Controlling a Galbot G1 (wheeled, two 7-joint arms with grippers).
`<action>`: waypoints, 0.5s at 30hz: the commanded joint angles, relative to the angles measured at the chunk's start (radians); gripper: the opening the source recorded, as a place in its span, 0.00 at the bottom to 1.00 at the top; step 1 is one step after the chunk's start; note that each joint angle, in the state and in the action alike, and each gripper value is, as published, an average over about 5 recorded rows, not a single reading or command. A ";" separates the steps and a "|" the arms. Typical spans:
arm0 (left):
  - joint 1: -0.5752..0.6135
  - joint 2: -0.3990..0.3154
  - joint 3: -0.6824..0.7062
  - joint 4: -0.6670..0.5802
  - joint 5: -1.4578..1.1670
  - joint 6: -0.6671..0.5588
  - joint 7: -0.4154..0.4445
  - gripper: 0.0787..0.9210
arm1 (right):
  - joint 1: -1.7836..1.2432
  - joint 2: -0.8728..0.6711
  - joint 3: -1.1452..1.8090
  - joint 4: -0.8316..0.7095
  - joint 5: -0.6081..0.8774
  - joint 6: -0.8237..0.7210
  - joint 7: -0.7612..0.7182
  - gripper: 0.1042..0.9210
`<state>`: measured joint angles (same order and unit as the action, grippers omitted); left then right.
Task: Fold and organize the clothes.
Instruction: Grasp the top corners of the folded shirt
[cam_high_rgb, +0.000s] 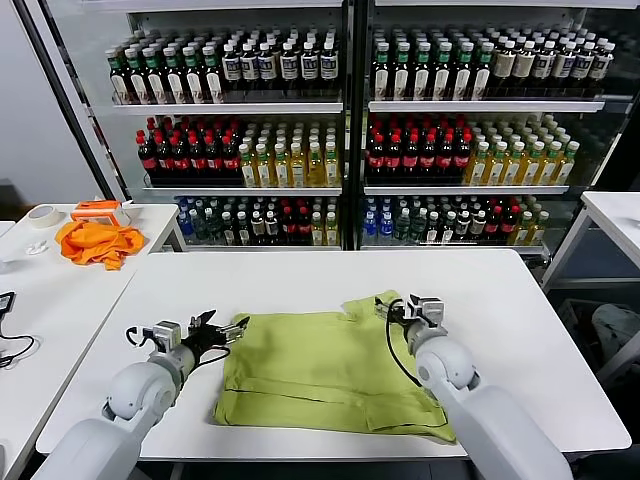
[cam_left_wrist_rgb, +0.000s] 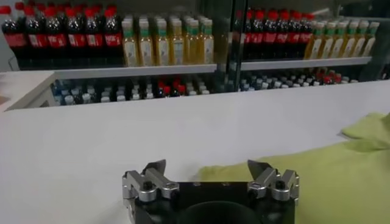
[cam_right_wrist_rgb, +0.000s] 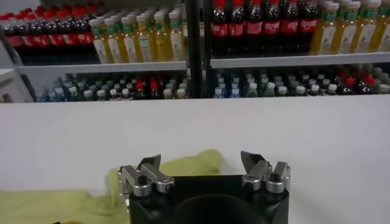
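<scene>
You are looking at the T-shirt (cam_high_rgb: 325, 368) lying partly folded on the white table (cam_high_rgb: 300, 280), between your two grippers. Your left gripper (cam_high_rgb: 222, 328) is sitting low over the table with its jaws spread wide and gripping nothing; the shirt's far-left corner is lying just beside its fingertips (cam_left_wrist_rgb: 157, 167), on the side toward your right arm. Your right gripper (cam_high_rgb: 392, 306) is also standing wide open and holding nothing, hovering over the shirt's raised far corner, with the cloth showing just under and ahead of its fingers (cam_right_wrist_rgb: 152, 163). Well off beyond your left gripper, an orange cloth (cam_high_rgb: 97, 242) is lying on a side table (cam_high_rgb: 150, 222). Drink shelves (cam_high_rgb: 340, 105) are standing beyond both grippers.
</scene>
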<state>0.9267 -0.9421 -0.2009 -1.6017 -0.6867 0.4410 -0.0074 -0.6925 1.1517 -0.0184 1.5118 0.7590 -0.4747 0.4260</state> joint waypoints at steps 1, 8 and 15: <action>-0.102 -0.017 0.059 0.132 0.006 -0.012 0.029 0.88 | 0.081 0.057 -0.040 -0.152 -0.024 0.032 -0.007 0.88; -0.082 -0.015 0.051 0.129 0.016 -0.007 0.050 0.88 | 0.084 0.062 -0.037 -0.163 -0.013 0.022 0.003 0.88; -0.082 -0.022 0.049 0.132 0.009 0.003 0.054 0.88 | 0.072 0.064 -0.039 -0.158 0.013 -0.007 0.032 0.83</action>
<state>0.8660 -0.9606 -0.1665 -1.5018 -0.6795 0.4410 0.0362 -0.6367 1.2015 -0.0479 1.3898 0.7574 -0.4707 0.4417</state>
